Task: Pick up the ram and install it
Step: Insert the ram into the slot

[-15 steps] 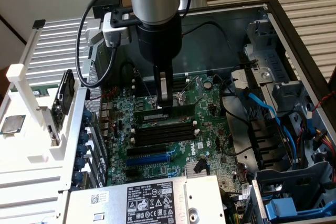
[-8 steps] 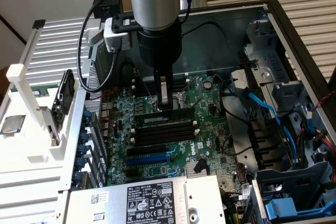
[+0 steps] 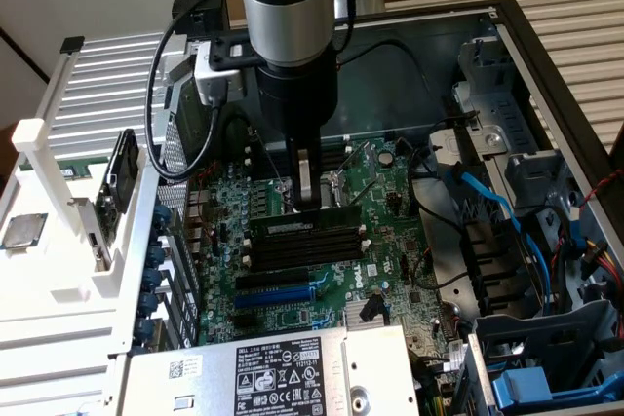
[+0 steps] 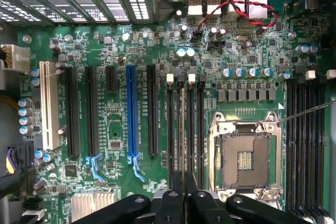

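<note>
Open PC case (image 3: 429, 41), motherboard (image 3: 375, 177) exposed | gripper (image 4: 182, 184) pinched narrowly on the ram (image 4: 182, 129) | ram edge-on at black slots (image 4: 200, 129) beside CPU socket (image 4: 244, 156) | you have pickup done, seating unconfirmed.

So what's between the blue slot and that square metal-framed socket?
In the wrist view: one long black slot, then a bank of four black slots with white clips; the ram stands edge-on at that bank, gripped by the tool.

We see a green motherboard (image 4: 118, 114) carrying a blue slot (image 4: 131, 114) among long black slots (image 4: 72, 111), a white slot (image 4: 49, 106), an open processor socket (image 4: 245, 158), twisted red-and-black wires (image 4: 236, 3), plus a labelled silver power supply (image 3: 278, 372) and blue cables (image 3: 497, 207).
</note>
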